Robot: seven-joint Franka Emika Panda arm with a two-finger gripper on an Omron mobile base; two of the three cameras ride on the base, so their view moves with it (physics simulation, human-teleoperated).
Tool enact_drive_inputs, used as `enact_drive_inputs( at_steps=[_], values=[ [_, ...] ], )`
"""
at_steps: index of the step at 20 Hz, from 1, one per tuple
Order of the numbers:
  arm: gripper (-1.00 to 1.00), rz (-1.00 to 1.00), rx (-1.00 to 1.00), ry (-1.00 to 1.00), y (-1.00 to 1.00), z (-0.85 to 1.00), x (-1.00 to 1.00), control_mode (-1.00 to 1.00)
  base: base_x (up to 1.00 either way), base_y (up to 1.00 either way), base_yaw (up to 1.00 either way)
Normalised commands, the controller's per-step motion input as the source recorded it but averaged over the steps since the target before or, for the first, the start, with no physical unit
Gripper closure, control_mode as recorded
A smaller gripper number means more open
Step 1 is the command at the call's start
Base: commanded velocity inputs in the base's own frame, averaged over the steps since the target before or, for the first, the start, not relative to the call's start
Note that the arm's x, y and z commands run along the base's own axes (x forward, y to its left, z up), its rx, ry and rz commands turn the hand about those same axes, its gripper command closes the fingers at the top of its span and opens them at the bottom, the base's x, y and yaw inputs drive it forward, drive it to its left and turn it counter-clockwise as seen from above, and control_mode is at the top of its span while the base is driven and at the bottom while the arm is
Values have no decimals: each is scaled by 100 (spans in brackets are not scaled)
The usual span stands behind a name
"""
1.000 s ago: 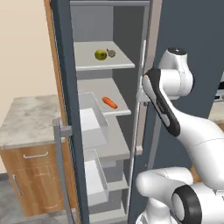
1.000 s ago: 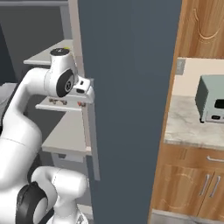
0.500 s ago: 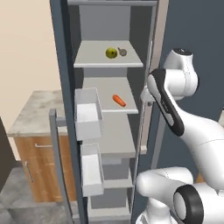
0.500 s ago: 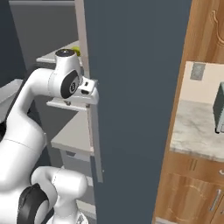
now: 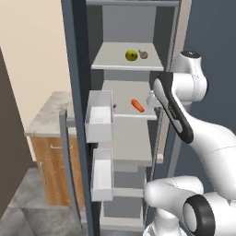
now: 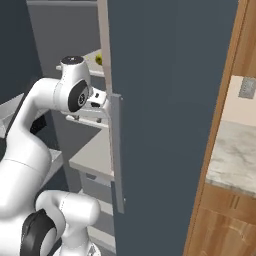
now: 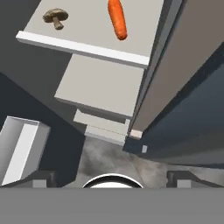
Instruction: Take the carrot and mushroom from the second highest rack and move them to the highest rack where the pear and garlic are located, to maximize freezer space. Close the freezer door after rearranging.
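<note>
Freezer door open. Orange carrot [image 7: 117,18] and small brown mushroom [image 7: 55,16] lie apart on the second-highest grey rack [image 7: 87,46], carrot nearer the right edge. Yellow-green pear [image 5: 131,56] and pale garlic bulb [image 5: 144,54] sit side by side on the highest grey rack [image 5: 110,65]. Gripper [image 7: 111,177] spread wide, holding nothing, fingertips [image 7: 41,178] at the bottom of the hand view, looking down past the rack edge. White door bins [image 5: 99,120] hang on the dark door's inner side.
</note>
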Motion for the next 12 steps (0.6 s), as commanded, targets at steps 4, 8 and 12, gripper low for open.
enact_drive_inputs(
  at_steps=[4, 8, 12],
  values=[
    [-100, 0, 0, 0, 0, 0, 0, 100, 33, -23, 36],
    [-100, 0, 0, 0, 0, 0, 0, 100, 39, -37, 19],
    [-100, 0, 0, 0, 0, 0, 0, 100, 45, -8, 10]
  ],
)
